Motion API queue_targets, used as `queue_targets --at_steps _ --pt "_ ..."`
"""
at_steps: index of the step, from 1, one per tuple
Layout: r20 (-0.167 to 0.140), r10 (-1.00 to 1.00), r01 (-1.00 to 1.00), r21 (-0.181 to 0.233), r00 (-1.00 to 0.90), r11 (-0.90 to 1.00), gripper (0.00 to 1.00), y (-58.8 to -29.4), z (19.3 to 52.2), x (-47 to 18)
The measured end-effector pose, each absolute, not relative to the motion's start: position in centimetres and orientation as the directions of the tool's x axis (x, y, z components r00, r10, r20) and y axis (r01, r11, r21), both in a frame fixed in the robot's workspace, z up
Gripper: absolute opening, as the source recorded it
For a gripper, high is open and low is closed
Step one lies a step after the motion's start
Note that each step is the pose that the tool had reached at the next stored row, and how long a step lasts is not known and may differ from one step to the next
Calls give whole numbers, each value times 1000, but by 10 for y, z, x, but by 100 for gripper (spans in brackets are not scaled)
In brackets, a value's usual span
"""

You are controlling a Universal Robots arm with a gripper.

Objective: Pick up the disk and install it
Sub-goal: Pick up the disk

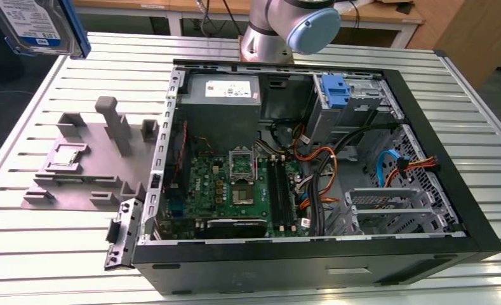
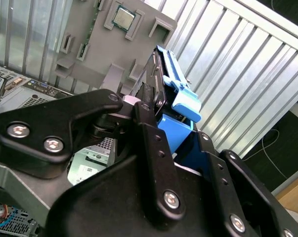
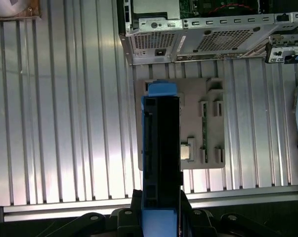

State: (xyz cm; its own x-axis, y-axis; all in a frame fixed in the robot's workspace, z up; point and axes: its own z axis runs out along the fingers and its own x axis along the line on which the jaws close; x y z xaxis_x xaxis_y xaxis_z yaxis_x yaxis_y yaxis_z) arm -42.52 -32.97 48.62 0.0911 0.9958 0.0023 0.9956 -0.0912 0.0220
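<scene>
— What am I looking at, biggest thing first?

— A slatted metal desk carries everything. On it a computer case lies on its side with the panel off. I'd say that's so the boards and bays face up and can be reached from above.

— And the grey slab at the exterior view's left?

— That's a fixture plate just beside the case. Its posts and pockets seem meant to keep loose parts standing in known spots.

— Where's the disk?

— Off the desk altogether. The disk hangs in the upper left corner of the exterior view, label facing us, well apart from the case, so it isn't installed yet. The first wrist view has it edge-on above the fixture plate.

— Is the claw actually gripping it?

— Yes. In the second wrist view the claw is clamped across the disk's blue carrier, with the black fingers pressing its flat sides. Holding one end probably leaves the far end free.

— Anything smaller?

— A processor chip sits in a pocket on the plate, untouched.
</scene>
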Motion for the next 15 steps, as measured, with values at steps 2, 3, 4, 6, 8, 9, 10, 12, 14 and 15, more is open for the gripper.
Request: queue_targets --at_steps 2,3,4,6,8,9,10,12,14,15 --pt "2 996 996 22 91 -91 37 -330 486 -424" --pt "2 996 996 22 91 -91 37 -330 486 -424" --pt "2 996 996 22 91 -91 37 -330 486 -423" --pt "2 996 996 22 91 -91 37 -330 486 -422" --pt "2 996 996 22 91 -91 37 -330 486 -421" --pt "2 996 996 22 91 -91 37 -330 486 -421" --pt "2 996 996 22 91 -91 37 -330 486 -420" --pt "2 996 996 22 91 -91 37 -330 486 -419" --pt "2 996 996 22 91 -91 37 -330 486 -418" --pt "2 996 996 22 91 -91 37 -330 486 -418"
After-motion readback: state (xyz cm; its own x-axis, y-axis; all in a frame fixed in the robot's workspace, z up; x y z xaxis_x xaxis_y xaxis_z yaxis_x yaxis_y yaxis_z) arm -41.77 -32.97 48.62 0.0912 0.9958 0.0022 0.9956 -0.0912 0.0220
